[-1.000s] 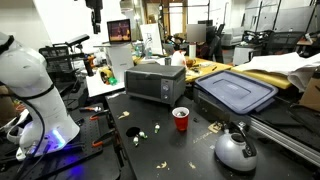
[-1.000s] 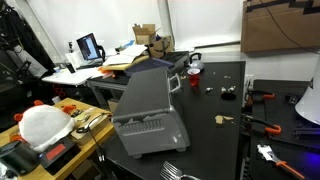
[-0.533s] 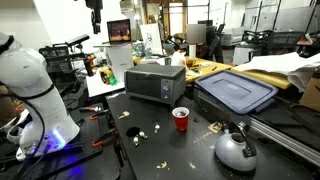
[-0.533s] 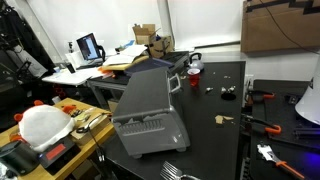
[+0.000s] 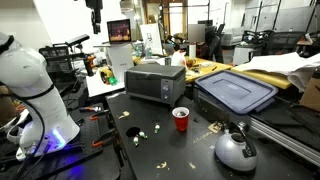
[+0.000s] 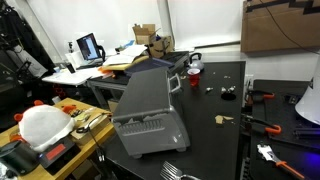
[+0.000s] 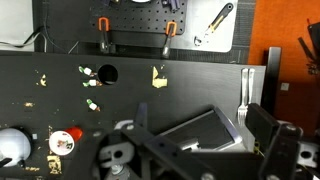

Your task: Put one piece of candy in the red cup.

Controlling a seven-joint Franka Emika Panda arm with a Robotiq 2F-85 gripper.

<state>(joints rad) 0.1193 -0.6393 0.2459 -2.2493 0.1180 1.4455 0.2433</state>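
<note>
**Cup upright, hand empty**

In an exterior view, the red cup stands upright on the dark surface, with candy scattered near it. In the wrist view, the hand is spread wide and grips nothing, well apart from the cup.

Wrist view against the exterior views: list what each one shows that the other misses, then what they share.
Only the wrist view shows the gripper close up, fingers spread, and looks straight down into the red cup. Only an exterior view shows the blue-lidded bin and the toaster oven's front. Both show the cup, the silver kettle beside it and candy scattered on the black table.
</note>
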